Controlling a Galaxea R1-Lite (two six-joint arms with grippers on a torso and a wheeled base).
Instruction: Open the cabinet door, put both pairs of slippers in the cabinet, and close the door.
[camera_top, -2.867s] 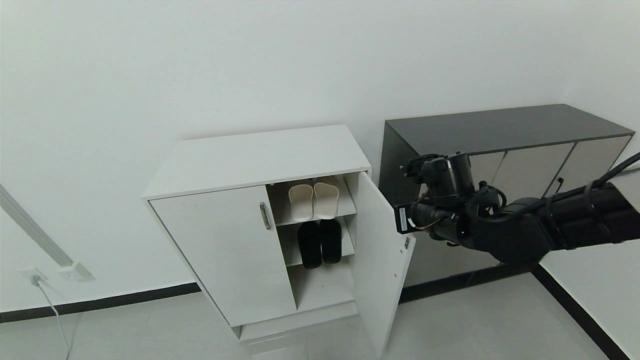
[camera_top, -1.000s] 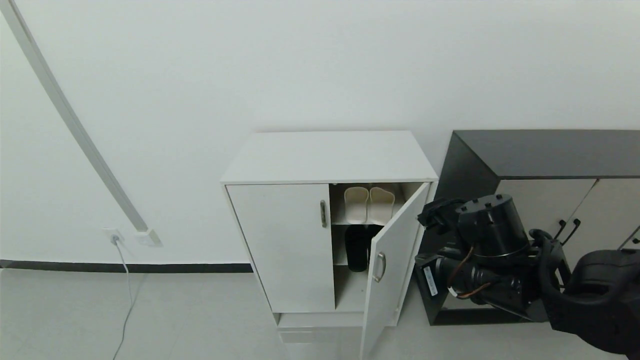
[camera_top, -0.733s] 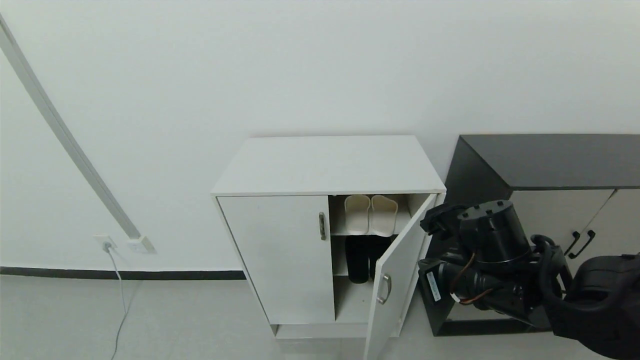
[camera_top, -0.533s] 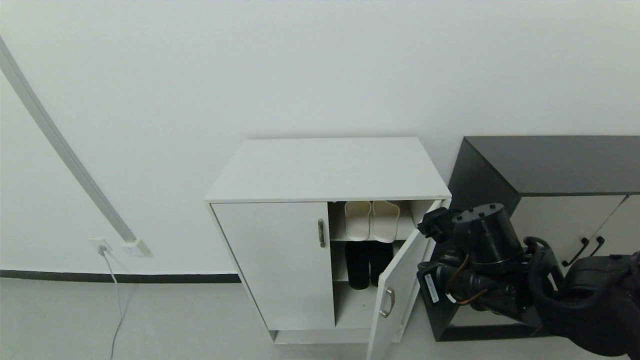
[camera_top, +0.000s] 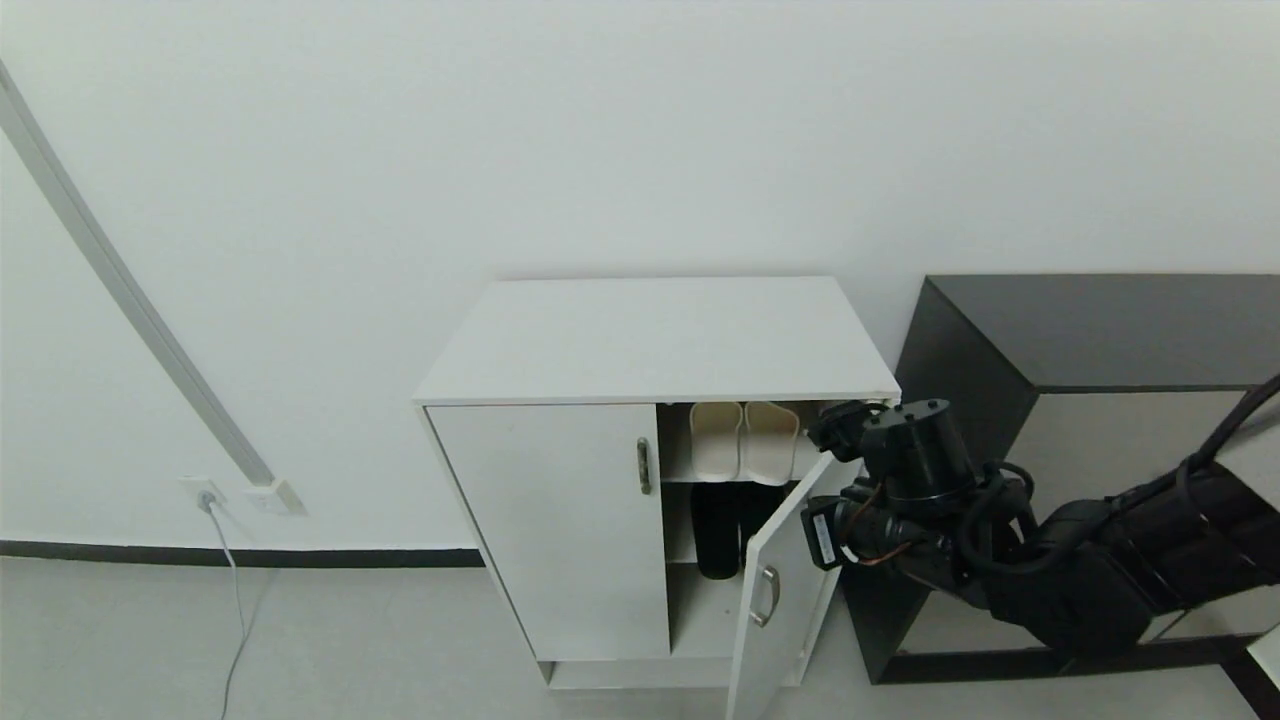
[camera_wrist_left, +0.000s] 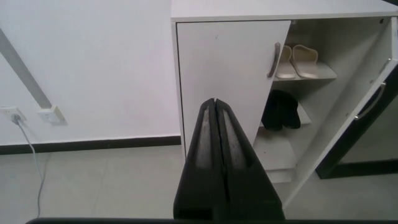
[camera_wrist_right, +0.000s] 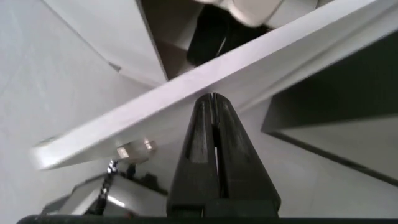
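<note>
Pressing against half-open cabinet door (camera_top: 790, 560), right hand (camera_wrist_right: 213, 97) pinched closed, empty; beige slippers (camera_top: 745, 440) and black slippers (camera_top: 718, 535) shelved beyond it; only door-closing left. Left hand (camera_wrist_left: 214, 102) closed, empty too.

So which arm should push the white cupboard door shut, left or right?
Right, probably. The right gripper, shut, is right at the half-open white cabinet door on that side. The left gripper, also shut, hangs further back, facing the closed left door.

Low at frame centre, the white cabinet's (camera_top: 650, 340) upper shelf (camera_wrist_left: 326, 73) carries the beige slippers (camera_top: 745, 442), and the shelf below (camera_wrist_left: 303, 117) carries the black slippers (camera_top: 714, 530).
</note>
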